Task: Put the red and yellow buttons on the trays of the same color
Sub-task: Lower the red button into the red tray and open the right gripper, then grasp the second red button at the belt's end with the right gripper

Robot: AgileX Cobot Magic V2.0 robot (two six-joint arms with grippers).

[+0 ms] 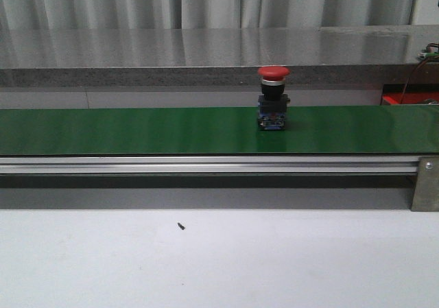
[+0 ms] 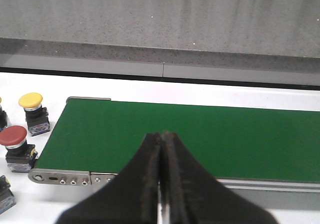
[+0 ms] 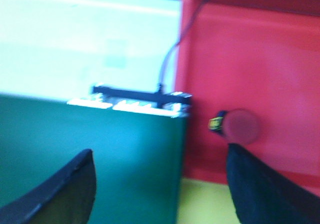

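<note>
A red button stands upright on the green conveyor belt, right of centre in the front view; neither gripper shows there. In the left wrist view my left gripper is shut with nothing in it, over the belt's near edge. Off the belt's end stand a yellow button and a red button. In the blurred right wrist view my right gripper is open and empty above the belt's end. A red button lies on the red tray. A strip of the yellow tray shows beside it.
A grey stone ledge runs behind the belt, and an aluminium rail lines its front. White tabletop lies in front. Parts of other button bases sit at the edge of the left wrist view. A cable runs near the red tray.
</note>
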